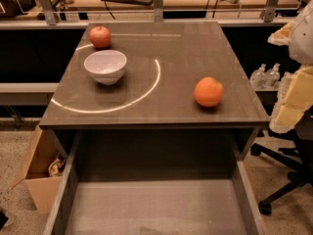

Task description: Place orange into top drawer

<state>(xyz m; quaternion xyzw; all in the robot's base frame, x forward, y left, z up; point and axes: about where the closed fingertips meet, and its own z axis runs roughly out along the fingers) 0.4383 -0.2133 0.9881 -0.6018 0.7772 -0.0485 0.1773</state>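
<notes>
tabletop (pixel 195 53): one orange (pixel 208 91); gripper partly seen

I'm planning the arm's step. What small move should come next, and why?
Probably bring the hand, partly in view now, above the orange near the tabletop's right front: it lies ungrasped, apart from the bowl, and the top drawer below already stands open.

**Apple and bowl on a brown worktop**

A red apple (pixel 100 36) is sitting near the far left corner of the worktop (pixel 195 48). A white bowl (pixel 105 66) is standing upright just in front of it. A brown cardboard box (pixel 41 173) is resting on the floor at left, and a black office chair (pixel 301 173) is standing at right.
</notes>
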